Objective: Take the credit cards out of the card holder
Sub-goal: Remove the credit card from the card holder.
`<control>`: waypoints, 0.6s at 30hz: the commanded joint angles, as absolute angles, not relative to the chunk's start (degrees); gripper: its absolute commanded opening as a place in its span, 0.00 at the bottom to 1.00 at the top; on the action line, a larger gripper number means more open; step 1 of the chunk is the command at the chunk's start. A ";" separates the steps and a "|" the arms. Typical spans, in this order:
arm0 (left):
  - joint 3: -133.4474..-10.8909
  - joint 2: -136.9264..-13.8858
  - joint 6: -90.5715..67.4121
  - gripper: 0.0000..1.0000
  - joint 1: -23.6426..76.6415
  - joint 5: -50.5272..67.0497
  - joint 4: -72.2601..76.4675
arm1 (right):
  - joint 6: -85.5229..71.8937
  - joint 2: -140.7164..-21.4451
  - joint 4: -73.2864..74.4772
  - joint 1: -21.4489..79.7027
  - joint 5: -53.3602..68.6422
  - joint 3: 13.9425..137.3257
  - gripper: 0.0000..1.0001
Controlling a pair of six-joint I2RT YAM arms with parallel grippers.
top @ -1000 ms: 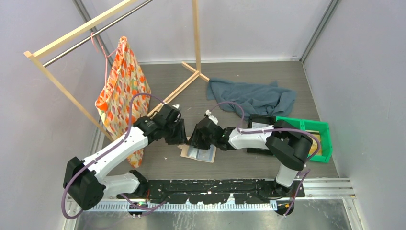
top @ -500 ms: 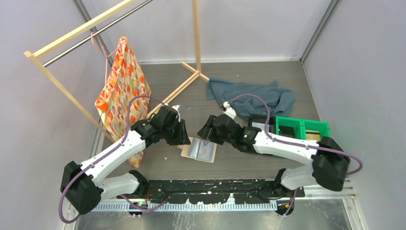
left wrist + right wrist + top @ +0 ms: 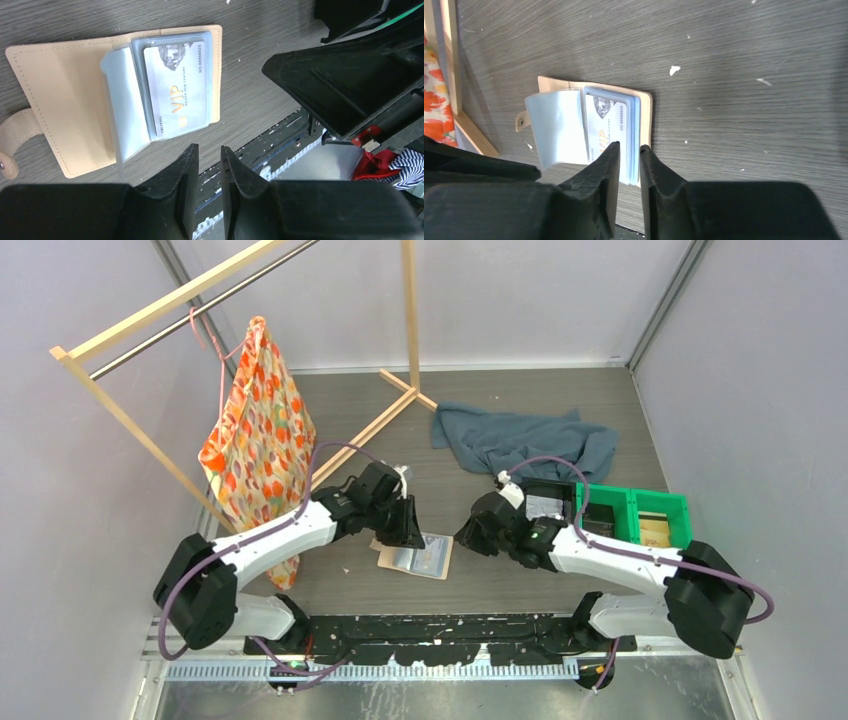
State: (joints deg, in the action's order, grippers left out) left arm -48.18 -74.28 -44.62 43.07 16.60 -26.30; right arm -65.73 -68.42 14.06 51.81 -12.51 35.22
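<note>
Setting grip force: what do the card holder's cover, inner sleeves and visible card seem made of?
The card holder cover looks like matte tan leather or faux leather, stitched along its edge. The inner sleeves look like thin, glossy, bluish-clear plastic; one leaf curls up. The card seems stiff pale grey plastic with printed lettering, seen through a sleeve.

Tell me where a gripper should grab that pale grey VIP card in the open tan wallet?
Probably a short end of the pale grey VIP card, pinched from above and slid lengthwise. It lies flat in a clear pocket of the open tan folding card holder, so its faces offer no grip. Which pocket edge opens is unclear.
</note>
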 commanded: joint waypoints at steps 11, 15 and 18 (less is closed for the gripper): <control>-49.47 -80.93 -39.54 0.23 39.91 16.02 -29.28 | -67.14 -78.67 3.63 51.93 -4.42 37.77 0.15; -47.87 -81.24 -39.31 0.26 39.11 18.10 -27.89 | -68.02 -79.47 1.60 51.91 -3.63 36.65 0.15; -47.38 -80.78 -39.50 0.28 38.58 17.54 -27.74 | -68.05 -79.73 1.51 51.92 -3.31 36.49 0.15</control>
